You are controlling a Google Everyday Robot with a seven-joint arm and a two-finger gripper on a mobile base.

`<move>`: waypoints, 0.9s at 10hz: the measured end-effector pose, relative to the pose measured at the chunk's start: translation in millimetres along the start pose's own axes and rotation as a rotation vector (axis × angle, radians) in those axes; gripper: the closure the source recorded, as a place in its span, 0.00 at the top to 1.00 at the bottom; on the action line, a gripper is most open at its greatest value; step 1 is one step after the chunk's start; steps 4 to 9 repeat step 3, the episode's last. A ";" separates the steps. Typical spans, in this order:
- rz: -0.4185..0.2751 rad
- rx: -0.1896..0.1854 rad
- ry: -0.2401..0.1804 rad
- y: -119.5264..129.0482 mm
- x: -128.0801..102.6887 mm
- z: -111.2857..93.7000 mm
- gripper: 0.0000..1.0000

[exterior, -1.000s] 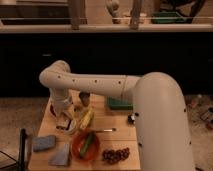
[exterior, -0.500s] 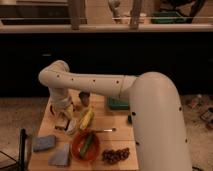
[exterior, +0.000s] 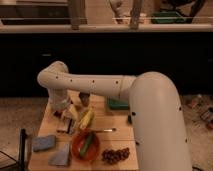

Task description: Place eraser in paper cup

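Observation:
My gripper (exterior: 65, 121) hangs from the white arm (exterior: 90, 85) over the left part of the wooden table (exterior: 117, 140), just left of a banana (exterior: 87, 119). A small pale white-cream shape (exterior: 72, 112) right against the gripper looks like the paper cup, partly hidden by the wrist. I cannot make out the eraser; it may be hidden at the gripper.
A red-orange bowl (exterior: 84, 145) holding a green item sits at the front. Grapes (exterior: 116, 155) lie to its right, a blue sponge (exterior: 44, 142) and a grey cloth (exterior: 61, 156) to its left. A dark cup (exterior: 84, 97) and a green block (exterior: 118, 105) are behind.

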 end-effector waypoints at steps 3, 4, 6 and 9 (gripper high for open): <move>0.024 0.001 0.020 0.6 3.8 -4.3 0.78; 0.024 0.001 0.020 0.6 3.8 -4.3 0.78; 0.024 0.001 0.020 0.6 3.8 -4.3 0.78; 0.024 0.001 0.020 0.6 3.8 -4.3 0.78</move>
